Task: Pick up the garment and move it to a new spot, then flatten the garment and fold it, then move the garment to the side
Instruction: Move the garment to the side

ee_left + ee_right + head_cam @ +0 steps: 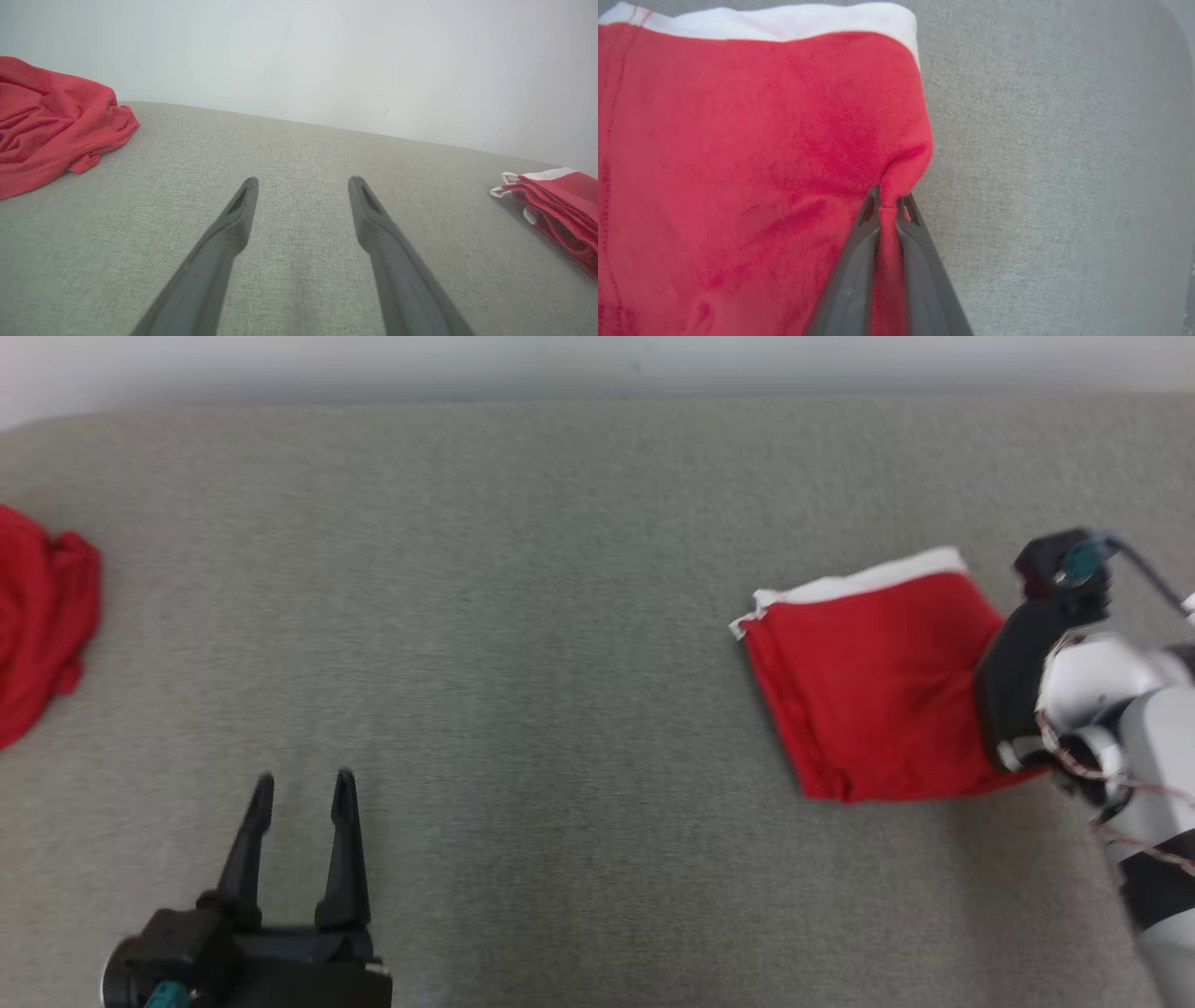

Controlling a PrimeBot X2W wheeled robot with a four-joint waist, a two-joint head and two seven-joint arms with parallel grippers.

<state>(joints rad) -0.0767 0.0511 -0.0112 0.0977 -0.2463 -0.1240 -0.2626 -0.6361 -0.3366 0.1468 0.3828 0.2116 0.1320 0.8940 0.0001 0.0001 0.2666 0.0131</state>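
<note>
Pinching the folded red garment (738, 140) at its edge, right gripper (888, 205) clenched, left gripper (304, 782) spread open

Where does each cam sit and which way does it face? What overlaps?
Head view: on the head, facing forward and down at the grey fabric surface; left gripper lower left, pale right forearm at right.
Left wrist view: on the left wrist, facing low along its open fingers toward the white wall.
Right wrist view: on the right wrist, facing down onto the folded red garment; right gripper pinches its edge.
Shared: head and left wrist views both hold the crumpled red garment.
</note>
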